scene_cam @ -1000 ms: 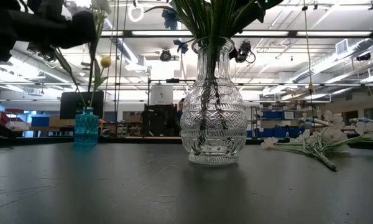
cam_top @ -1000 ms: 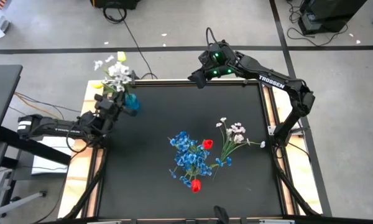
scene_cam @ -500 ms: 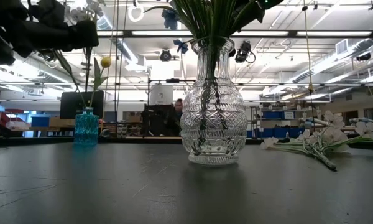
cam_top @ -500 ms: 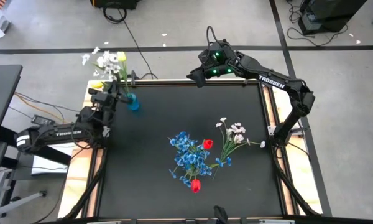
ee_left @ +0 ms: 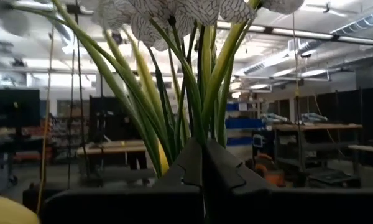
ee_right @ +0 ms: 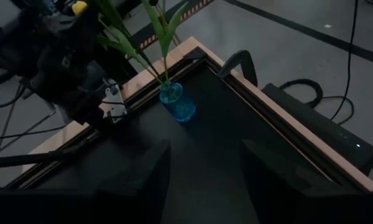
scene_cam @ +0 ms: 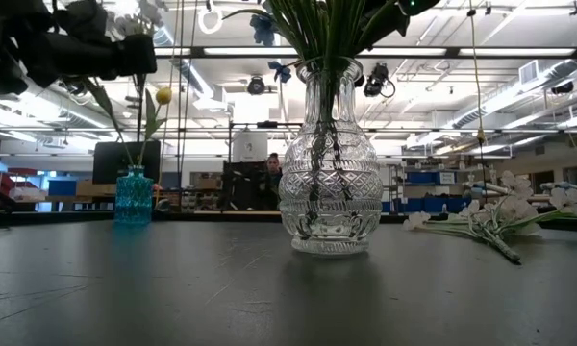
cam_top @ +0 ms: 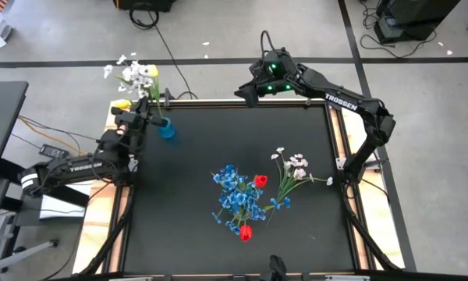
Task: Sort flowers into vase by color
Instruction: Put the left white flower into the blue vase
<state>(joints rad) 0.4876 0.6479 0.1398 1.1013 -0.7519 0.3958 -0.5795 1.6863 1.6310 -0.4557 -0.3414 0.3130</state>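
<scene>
My left gripper is at the table's far left corner, shut on a sprig of white flowers whose blossoms reach out past the far edge. Beside it a small blue vase stands on the mat with a yellow tulip and green leaves in it. My right gripper hovers open over the far edge and holds nothing. The blue vase lies ahead of its fingers. I cannot tell whether the sprig's lower end reaches the vase. My left gripper pinches the white sprig's green stems as a bunch between its two shut fingers. The stems and leaves rise out of the fingertips, with the white blossoms above. The fingers slant upward. The stem part below the fingers is hidden by the gripper.
A clear glass vase with blue and red flowers stands mid-table. Another white sprig lies flat to its right. A wooden rim and a dark post border the far edge. A person stands in the room behind.
My left arm has swung, carrying its gripper toward the table's far edge and turning it. The white sprig went along: its blossoms, earlier over the blue vase, now lean out beyond the far left corner. Most of this happened in the first half second.
</scene>
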